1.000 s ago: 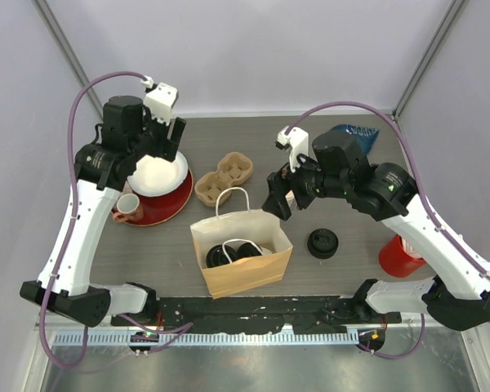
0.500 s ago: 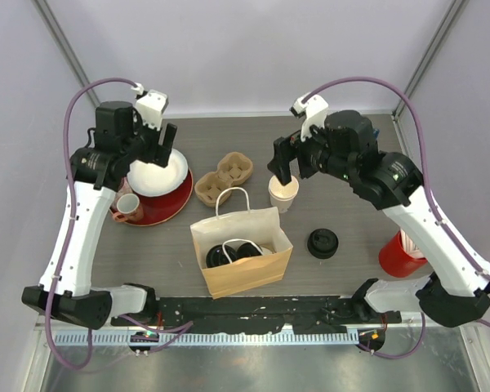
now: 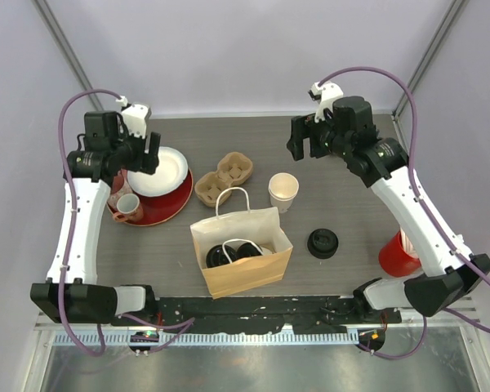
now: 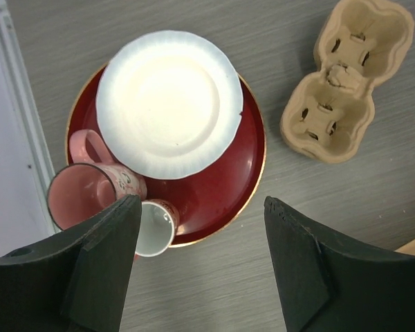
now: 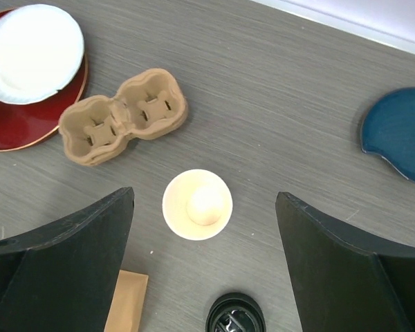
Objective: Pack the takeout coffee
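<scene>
Cup is standing upright on the tabletop, mouth open with no lid on it, just beside the far corner of the paper bag. I'm hanging my right end effector almost straight above it, fingers spread wide and gripping nothing. Its axis is running vertical, so I'm judging a straight drop with this nearer arm. A black lid is lying closer to my base. Left end effector is hovering, fingers apart, over the red plate, well away.
</scene>
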Robot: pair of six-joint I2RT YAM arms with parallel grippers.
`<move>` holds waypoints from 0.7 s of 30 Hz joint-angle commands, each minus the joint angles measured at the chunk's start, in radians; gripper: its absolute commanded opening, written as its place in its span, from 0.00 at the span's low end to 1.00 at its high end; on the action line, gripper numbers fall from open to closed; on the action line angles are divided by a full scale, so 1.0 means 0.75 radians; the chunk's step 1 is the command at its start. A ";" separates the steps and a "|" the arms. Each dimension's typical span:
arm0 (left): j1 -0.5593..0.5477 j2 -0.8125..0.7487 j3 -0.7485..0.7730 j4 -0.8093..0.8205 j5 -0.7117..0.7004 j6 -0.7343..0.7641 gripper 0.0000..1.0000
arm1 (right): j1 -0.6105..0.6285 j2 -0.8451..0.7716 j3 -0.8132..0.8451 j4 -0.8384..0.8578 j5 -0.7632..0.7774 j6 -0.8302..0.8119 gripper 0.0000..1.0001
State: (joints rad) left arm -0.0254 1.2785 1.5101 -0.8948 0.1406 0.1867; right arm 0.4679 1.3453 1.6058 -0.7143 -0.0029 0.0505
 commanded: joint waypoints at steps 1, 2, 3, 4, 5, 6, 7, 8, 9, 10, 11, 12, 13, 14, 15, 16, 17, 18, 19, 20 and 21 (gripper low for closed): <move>0.024 0.028 -0.044 0.027 0.125 0.009 0.74 | -0.047 0.008 -0.047 0.108 0.046 -0.024 0.88; 0.026 0.034 -0.064 0.027 0.140 0.011 0.74 | -0.067 0.004 -0.053 0.098 0.128 -0.026 0.88; 0.024 0.038 -0.072 0.025 0.176 0.005 0.73 | -0.080 -0.004 -0.057 0.073 0.183 -0.026 0.87; 0.026 0.038 -0.079 0.025 0.189 0.005 0.73 | -0.096 -0.032 -0.063 0.053 0.243 -0.024 0.86; 0.024 0.036 -0.097 0.027 0.205 0.007 0.73 | -0.110 -0.053 -0.069 0.030 0.318 -0.018 0.86; 0.026 0.034 -0.103 0.035 0.213 0.005 0.73 | -0.133 -0.077 -0.098 -0.011 0.533 -0.014 0.86; 0.024 0.032 -0.113 0.041 0.217 0.009 0.73 | -0.147 -0.126 -0.116 -0.037 0.633 -0.008 0.86; 0.026 0.032 -0.125 0.044 0.220 0.011 0.73 | -0.161 -0.153 -0.130 -0.068 0.743 0.014 0.86; 0.026 0.032 -0.130 0.042 0.224 0.017 0.73 | -0.202 -0.176 -0.153 -0.141 0.876 0.037 0.86; 0.024 0.036 -0.130 0.037 0.230 0.025 0.73 | -0.225 -0.216 -0.165 -0.178 0.938 0.059 0.87; 0.026 0.044 -0.122 0.031 0.236 0.027 0.73 | -0.249 -0.233 -0.177 -0.217 0.985 0.108 0.87; 0.024 0.050 -0.109 0.009 0.248 0.029 0.73 | -0.268 -0.249 -0.206 -0.286 1.030 0.131 0.86; 0.026 0.060 -0.093 -0.003 0.258 0.029 0.73 | -0.300 -0.270 -0.231 -0.307 1.134 0.153 0.87; 0.024 0.085 -0.058 -0.020 0.293 0.027 0.73 | -0.319 -0.314 -0.263 -0.320 1.171 0.190 0.87; 0.026 0.095 -0.042 -0.042 0.313 0.023 0.72 | -0.337 -0.335 -0.334 -0.328 1.200 0.204 0.85; 0.024 0.105 -0.019 -0.050 0.332 0.021 0.72 | -0.384 -0.358 -0.372 -0.326 1.212 0.219 0.84; 0.024 0.111 -0.011 -0.055 0.352 0.011 0.72 | -0.411 -0.400 -0.408 -0.314 1.209 0.229 0.81; 0.024 0.114 -0.007 -0.055 0.353 0.005 0.72 | -0.446 -0.419 -0.488 -0.267 1.192 0.223 0.77; 0.024 0.112 -0.007 -0.055 0.351 0.009 0.72 | -0.519 -0.433 -0.521 -0.244 1.107 0.217 0.74; 0.024 0.105 -0.009 -0.057 0.332 0.011 0.72 | -0.562 -0.444 -0.566 -0.222 1.058 0.215 0.67; 0.026 0.101 -0.011 -0.063 0.322 0.017 0.72 | -0.595 -0.446 -0.582 -0.220 1.013 0.217 0.65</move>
State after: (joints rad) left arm -0.0109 1.3663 1.4635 -0.9241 0.3531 0.1917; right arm 0.1154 1.0210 1.2491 -0.9131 0.7826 0.1692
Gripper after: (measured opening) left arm 0.721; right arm 0.698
